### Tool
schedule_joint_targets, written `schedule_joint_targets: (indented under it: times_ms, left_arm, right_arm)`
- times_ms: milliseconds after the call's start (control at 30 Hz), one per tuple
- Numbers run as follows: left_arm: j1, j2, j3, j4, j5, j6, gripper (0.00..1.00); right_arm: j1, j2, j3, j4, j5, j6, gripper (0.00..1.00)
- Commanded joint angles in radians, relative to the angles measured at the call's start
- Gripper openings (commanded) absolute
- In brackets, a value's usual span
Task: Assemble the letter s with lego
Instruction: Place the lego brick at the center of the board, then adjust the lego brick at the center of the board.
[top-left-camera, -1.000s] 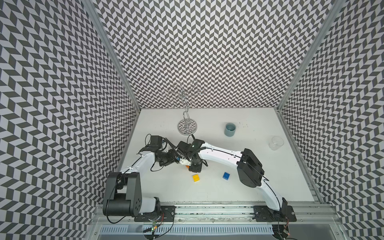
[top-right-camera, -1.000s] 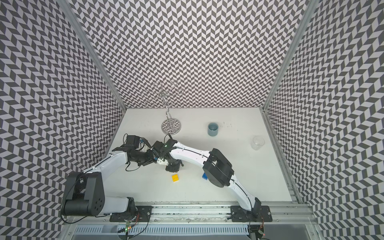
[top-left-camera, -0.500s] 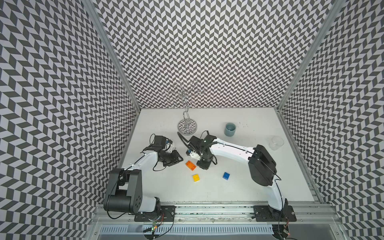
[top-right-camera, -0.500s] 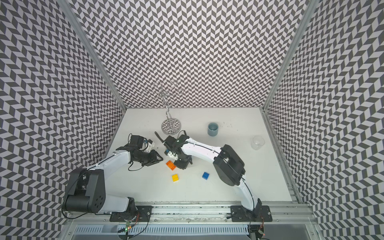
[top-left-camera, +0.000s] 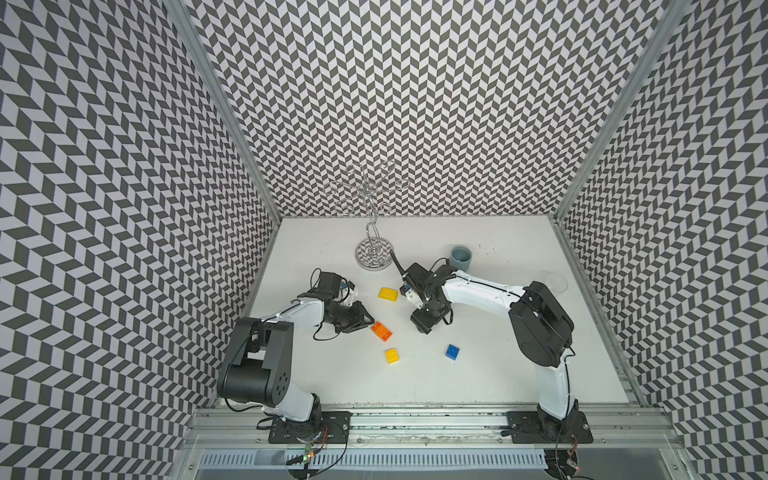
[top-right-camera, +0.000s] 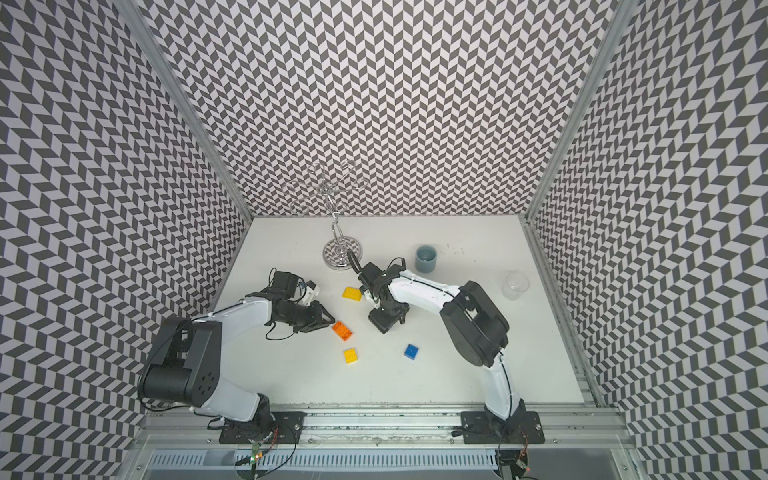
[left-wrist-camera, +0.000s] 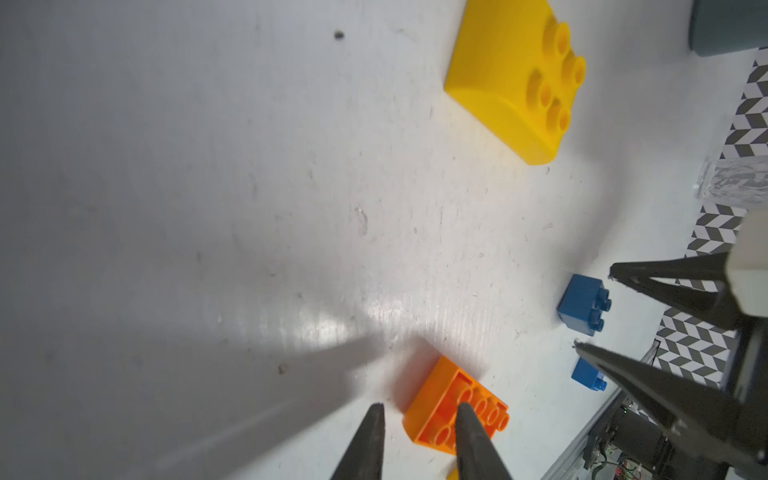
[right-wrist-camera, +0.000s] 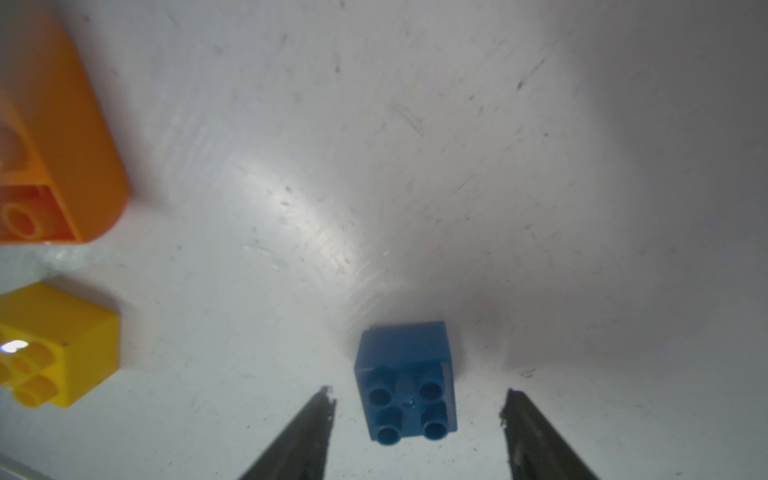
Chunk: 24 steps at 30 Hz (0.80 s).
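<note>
Scuffs and dark specks mark the matte white table (top-left-camera: 478, 386), where five glossy studded bricks lie loose, none joined to another. Closest to the table's near edge sit a small square yellow brick (top-left-camera: 392, 355) and, to its right and well apart, a square blue brick (top-left-camera: 452, 351). Just beyond the yellow one lies the longer orange brick (top-left-camera: 382, 331), rounded along one edge. The left gripper (left-wrist-camera: 419, 411) is low just beside it, its slim black tapered fingers part open with nothing between them. The right gripper (right-wrist-camera: 418, 392) hangs near the table's middle, jaws spread wide and gripping nothing. A second blue brick (right-wrist-camera: 405, 365), four studs toward the wrist camera, lies on the table between its fingertips, hidden in both top views. Farther on rests a wide yellow brick (top-left-camera: 388, 294) with a smooth curved slope. Toward the far edge stand a chrome wire stand (top-left-camera: 374, 253) on a round base, a matte grey cup (top-left-camera: 460, 257) and, nearer the right edge, a clear plastic cup (top-left-camera: 555, 281).
</note>
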Motion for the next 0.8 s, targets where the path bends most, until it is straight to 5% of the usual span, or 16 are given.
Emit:
schedule_joint_targets:
  times_ms: [0, 567, 767]
  left_arm:
    - [-0.013, 0.02, 0.019, 0.045, 0.004, 0.006, 0.32]
    - [-0.143, 0.049, -0.014, 0.121, -0.027, -0.105, 0.23]
    - [-0.149, -0.082, -0.108, 0.105, -0.046, -0.159, 0.33]
  right_arm:
    - [-0.02, -0.052, -0.034, 0.058, 0.002, 0.031, 1.0]
    - [-0.035, -0.185, -0.212, 0.261, -0.068, -0.109, 0.86]
    - [-0.035, -0.22, -0.241, 0.296, -0.094, -0.089, 0.88]
